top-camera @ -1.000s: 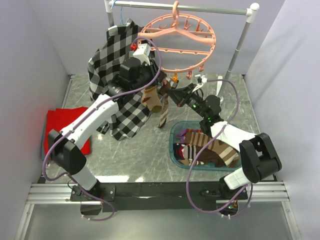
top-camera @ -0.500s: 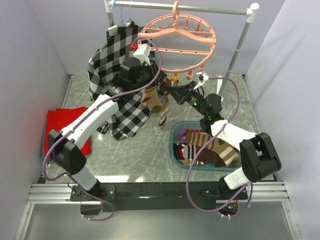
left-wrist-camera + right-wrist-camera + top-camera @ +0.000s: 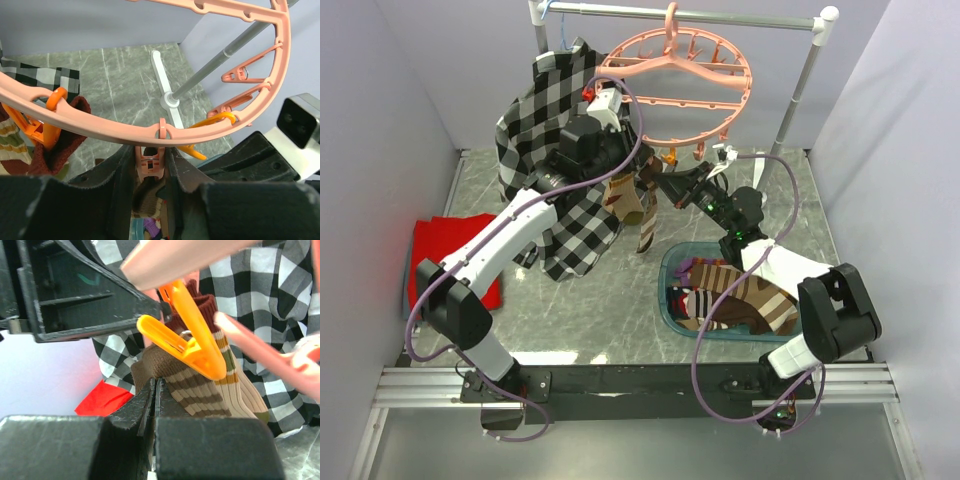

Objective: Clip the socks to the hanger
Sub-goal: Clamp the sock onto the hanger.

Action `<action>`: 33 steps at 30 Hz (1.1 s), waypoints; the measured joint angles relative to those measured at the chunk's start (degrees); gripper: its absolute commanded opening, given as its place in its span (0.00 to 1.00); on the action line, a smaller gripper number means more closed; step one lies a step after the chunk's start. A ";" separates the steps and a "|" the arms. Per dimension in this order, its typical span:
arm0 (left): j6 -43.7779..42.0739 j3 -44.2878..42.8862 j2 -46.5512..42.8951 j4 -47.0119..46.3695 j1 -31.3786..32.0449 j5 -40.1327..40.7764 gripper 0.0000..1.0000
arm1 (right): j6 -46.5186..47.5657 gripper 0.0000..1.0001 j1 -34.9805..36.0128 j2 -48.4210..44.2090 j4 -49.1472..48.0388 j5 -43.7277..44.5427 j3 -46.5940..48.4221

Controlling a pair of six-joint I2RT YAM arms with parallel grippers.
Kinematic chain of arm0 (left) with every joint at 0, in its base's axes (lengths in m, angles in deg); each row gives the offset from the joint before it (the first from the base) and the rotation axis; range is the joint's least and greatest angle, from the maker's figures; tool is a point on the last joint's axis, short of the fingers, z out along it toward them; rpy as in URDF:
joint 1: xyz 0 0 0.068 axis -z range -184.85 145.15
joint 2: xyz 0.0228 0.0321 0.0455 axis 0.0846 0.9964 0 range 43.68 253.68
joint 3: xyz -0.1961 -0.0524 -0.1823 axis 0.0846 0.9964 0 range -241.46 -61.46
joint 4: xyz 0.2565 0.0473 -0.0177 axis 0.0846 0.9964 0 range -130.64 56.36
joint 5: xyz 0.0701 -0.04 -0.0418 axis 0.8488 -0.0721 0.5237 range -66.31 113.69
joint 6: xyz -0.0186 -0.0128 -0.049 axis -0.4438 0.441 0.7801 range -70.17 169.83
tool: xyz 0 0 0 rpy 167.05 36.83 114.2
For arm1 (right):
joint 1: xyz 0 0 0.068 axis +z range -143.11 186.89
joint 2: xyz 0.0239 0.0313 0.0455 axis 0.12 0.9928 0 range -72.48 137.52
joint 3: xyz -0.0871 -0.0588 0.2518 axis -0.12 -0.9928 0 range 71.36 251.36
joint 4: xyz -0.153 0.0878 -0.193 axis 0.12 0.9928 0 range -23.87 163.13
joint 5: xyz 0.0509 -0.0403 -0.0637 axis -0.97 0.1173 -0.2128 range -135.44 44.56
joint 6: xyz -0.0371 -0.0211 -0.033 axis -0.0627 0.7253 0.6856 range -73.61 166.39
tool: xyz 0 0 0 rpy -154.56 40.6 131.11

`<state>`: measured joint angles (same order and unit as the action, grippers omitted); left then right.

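Note:
The salmon-pink hanger hangs from the rail; its ring crosses the left wrist view. My left gripper is shut on a pink clip under the ring and squeezes it. My right gripper is shut on the cuff of a brown striped sock, held just below that clip; the sock dangles. An orange clip holds a tan and maroon striped sock beside it. More socks lie in the teal bin.
A black-and-white plaid shirt hangs at the left of the grey rail. A red cloth lies at the left on the table. The rail's right post stands behind the hanger.
My right gripper has held still with the striped sock. The left arm has held still on the clip.

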<state>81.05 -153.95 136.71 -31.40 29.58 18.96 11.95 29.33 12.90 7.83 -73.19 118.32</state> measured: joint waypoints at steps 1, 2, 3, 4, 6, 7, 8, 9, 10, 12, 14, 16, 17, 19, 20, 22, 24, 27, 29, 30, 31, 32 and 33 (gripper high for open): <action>0.02 0.04 -0.09 0.02 0.00 -0.02 0.19 | -0.07 0.00 0.00 0.22 0.02 0.00 0.04; 0.07 0.17 -0.22 0.02 0.00 -0.09 0.19 | -0.15 0.00 0.00 0.42 0.09 -0.02 0.20; 0.09 0.24 -0.31 0.02 0.00 -0.15 0.19 | -0.22 0.00 -0.02 0.61 0.15 -0.02 0.39; 0.11 0.28 -0.35 0.02 0.00 -0.22 0.19 | -0.24 0.00 -0.07 0.81 0.22 -0.07 0.76; 0.13 0.28 -0.48 0.00 0.00 -0.42 0.19 | -0.22 0.00 -0.20 1.01 0.24 -0.13 1.18; 0.15 0.28 -0.55 -0.02 0.00 -0.48 0.19 | -0.24 0.00 -0.24 1.01 0.24 -0.13 1.22; 0.15 0.28 -0.61 -0.02 0.00 -0.52 0.19 | -0.26 0.00 -0.28 1.01 0.22 -0.13 1.27; 0.15 0.28 -0.63 -0.02 0.00 -0.61 0.19 | -0.31 0.00 -0.33 1.01 0.20 -0.15 1.29; 0.15 0.28 -0.63 0.00 0.00 -0.63 0.19 | -0.42 0.00 -0.37 1.01 0.20 -0.20 1.36; 0.15 0.28 -0.63 -0.02 0.00 -0.63 0.23 | -0.48 0.00 -0.46 1.01 0.22 -0.24 1.44; 0.15 0.28 -0.63 -0.07 0.00 -0.61 0.31 | -0.52 0.00 -0.50 1.01 0.26 -0.37 1.55; 0.13 0.28 -0.63 -0.17 -0.02 -0.57 0.50 | -0.52 0.01 -0.52 1.01 0.42 -0.46 1.70; 0.11 0.28 -0.63 -0.17 0.00 -0.42 0.56 | -0.52 0.05 -0.52 1.01 0.48 -0.48 1.79; 0.11 0.39 -0.63 -0.07 -0.02 -0.37 0.67 | -0.63 0.09 -0.55 1.01 0.42 -0.46 1.90; -0.04 0.44 -0.63 0.02 0.00 -0.35 0.69 | -0.68 0.13 -0.55 1.01 0.39 -0.46 1.90; -0.13 0.46 -0.63 0.07 0.00 0.02 0.71 | -0.70 0.18 -0.57 1.01 0.44 -0.48 1.90; -0.13 0.52 -0.66 0.04 0.00 0.52 0.71 | -0.68 0.27 -0.59 0.98 0.48 -0.61 1.90; -0.13 0.66 -0.66 0.07 0.00 1.62 0.68 | -0.20 0.35 -0.59 0.85 1.25 -0.87 1.90; -0.15 0.66 -0.66 0.07 0.00 2.36 0.65 | 0.79 0.42 -0.59 0.22 3.21 -0.87 1.90; -0.15 0.66 -0.66 0.07 0.00 2.71 0.63 | 1.42 0.44 -0.59 -0.31 4.48 -0.83 1.90; -0.17 0.66 -0.66 0.07 0.00 3.04 0.62 | 2.49 0.46 -0.59 -1.22 6.38 -0.83 1.90; -0.17 0.66 -0.66 0.07 0.00 3.19 0.61 | 3.32 0.49 -0.59 -2.08 7.76 -0.76 1.88; -0.20 0.66 -0.66 0.07 0.00 3.30 0.59 | 4.44 0.50 -0.59 -3.21 9.68 -0.59 1.88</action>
<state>80.86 -153.29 136.06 -31.34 29.58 22.26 16.39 28.74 9.69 17.51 -73.78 120.20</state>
